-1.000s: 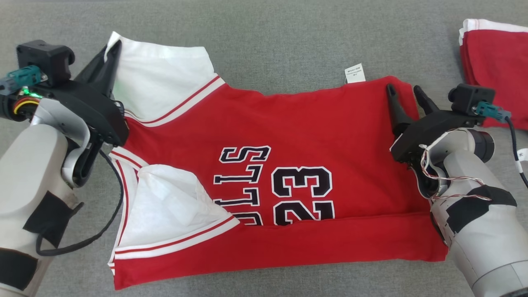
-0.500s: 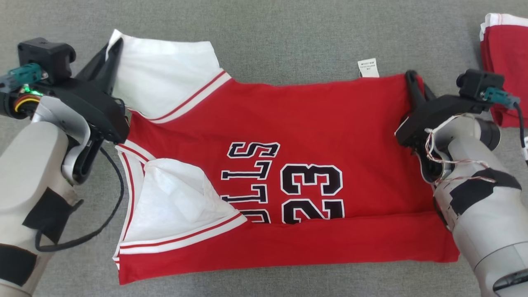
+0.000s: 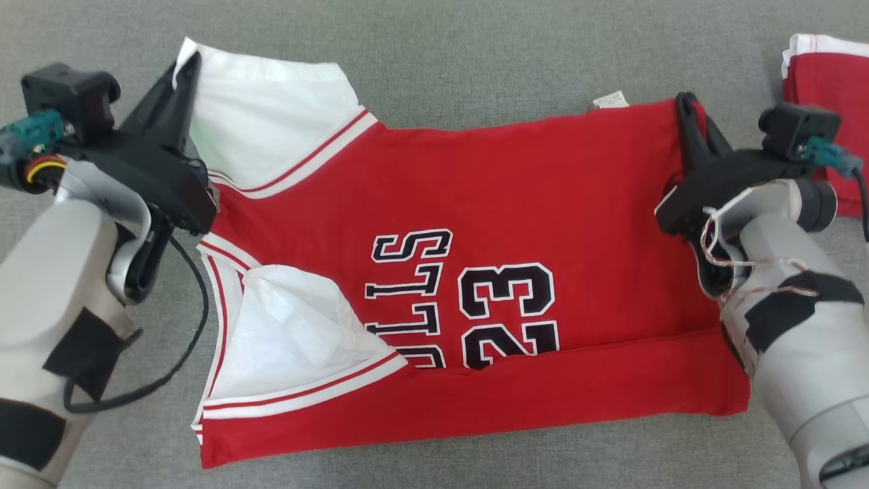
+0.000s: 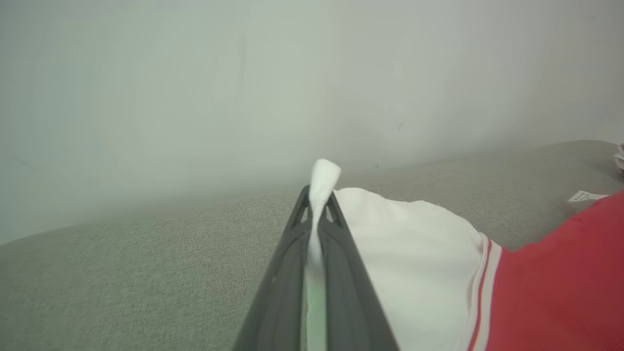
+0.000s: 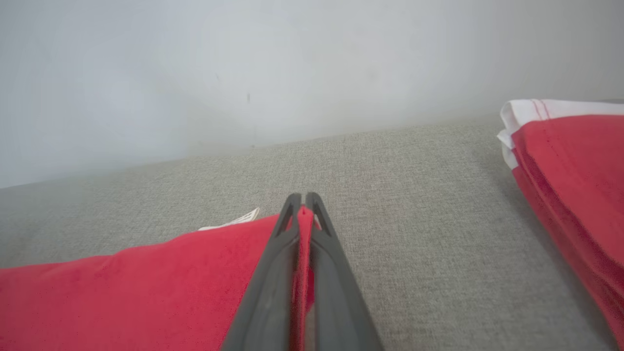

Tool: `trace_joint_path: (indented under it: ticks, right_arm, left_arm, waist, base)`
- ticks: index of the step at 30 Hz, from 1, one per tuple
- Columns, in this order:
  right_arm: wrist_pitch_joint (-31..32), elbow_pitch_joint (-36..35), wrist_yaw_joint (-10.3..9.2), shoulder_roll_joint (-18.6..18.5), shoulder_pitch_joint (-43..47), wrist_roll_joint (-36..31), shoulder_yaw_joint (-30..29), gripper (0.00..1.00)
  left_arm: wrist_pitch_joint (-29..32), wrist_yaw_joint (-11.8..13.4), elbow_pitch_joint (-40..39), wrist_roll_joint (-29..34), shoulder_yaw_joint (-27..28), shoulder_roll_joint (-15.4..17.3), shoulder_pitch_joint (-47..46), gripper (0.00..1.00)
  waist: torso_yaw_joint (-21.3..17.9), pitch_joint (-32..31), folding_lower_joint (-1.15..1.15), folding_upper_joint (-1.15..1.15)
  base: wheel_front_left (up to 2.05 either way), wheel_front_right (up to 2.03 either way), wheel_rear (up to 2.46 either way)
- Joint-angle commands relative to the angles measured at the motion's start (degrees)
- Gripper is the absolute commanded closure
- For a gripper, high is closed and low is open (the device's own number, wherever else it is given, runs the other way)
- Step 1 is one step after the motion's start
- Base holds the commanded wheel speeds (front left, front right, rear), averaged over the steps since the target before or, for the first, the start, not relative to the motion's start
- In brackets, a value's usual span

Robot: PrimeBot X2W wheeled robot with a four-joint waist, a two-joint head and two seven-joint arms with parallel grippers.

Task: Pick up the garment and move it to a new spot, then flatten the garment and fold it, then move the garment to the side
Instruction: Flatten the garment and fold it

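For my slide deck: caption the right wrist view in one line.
Right tool shut on the red jersey corner; folded garment lies apart on the grey surface.

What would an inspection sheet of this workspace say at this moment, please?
surface: grey fabric surface, bare around the work.
job's things: red jersey spread out, its near edge folded up over the print; white tag at its far edge.
clutter: folded garment, red and white, at the far right, apart from the jersey.
grippers: left gripper shut on the jersey's white corner; right gripper shut on its red corner.
cables: black cable loops beside the left arm, near the jersey's edge; thin wires on the right forearm.
surroundings: pale wall behind the surface.
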Motion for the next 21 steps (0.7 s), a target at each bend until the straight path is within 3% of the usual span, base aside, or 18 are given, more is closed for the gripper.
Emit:
trace_joint_path:
  ticks: [1, 9, 21]
  right_arm:
    - [-0.5, -0.8, 0.02, -0.4, 2.1, 0.3, 0.7, 1.00]
    - [-0.9, -6.7, 0.02, -3.0, 8.8, 3.4, 2.8, 1.00]
    - [-1.0, -22.1, 0.02, -6.5, 25.0, 4.9, -3.5, 1.00]
  left_arm:
    - [-0.9, 0.1, -0.8, -0.3, -0.4, 0.4, 1.8, 1.00]
    - [-3.9, 0.8, -5.1, -0.7, -0.3, 1.6, 9.1, 1.00]
    - [-5.5, 7.0, -22.1, 0.9, 4.7, 2.0, 29.3, 1.00]
  waist:
    - [0.0, -0.6, -0.01, 0.00]
    - [0.3, -2.9, -0.01, 0.00]
    - [2.0, -6.1, -0.01, 0.00]
  base:
    - [0.00, 0.00, 0.00]
    - [0.00, 0.00, 0.00]
    - [0.00, 0.00, 0.00]
